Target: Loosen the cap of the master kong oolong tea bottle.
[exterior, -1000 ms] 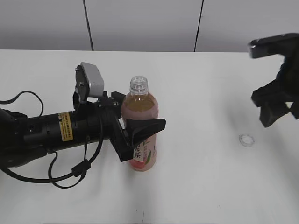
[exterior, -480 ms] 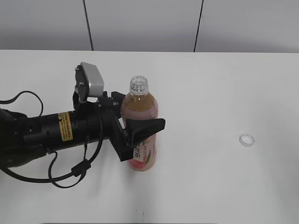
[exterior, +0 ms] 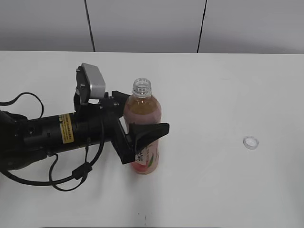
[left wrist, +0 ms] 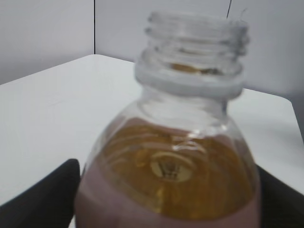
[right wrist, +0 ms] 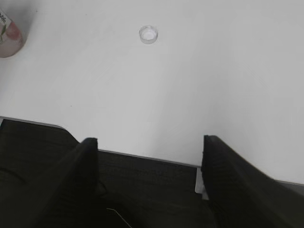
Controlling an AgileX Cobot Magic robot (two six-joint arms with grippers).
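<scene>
The master kong oolong tea bottle [exterior: 142,108] stands upright on the white table, its neck open and uncapped. My left gripper [exterior: 140,124] is shut on its body from the left. The left wrist view shows the bare threaded neck and amber tea [left wrist: 171,166] between the black fingers [left wrist: 166,209]. The white cap [exterior: 251,142] lies alone on the table at the right, open side up. It also shows in the right wrist view [right wrist: 148,34]. My right gripper [right wrist: 149,142] is open and empty, over the table's front edge, well back from the cap. It is outside the exterior view.
The white table [exterior: 213,85] meets grey wall panels at the back. The left arm's black cable [exterior: 71,178] loops on the table at the front left. The bottle's base [right wrist: 9,35] shows at the far left of the right wrist view.
The right arm, at the exterior view's right edge a second ago, has left that view. The left gripper keeps its hold on the bottle, which barely shifted.
</scene>
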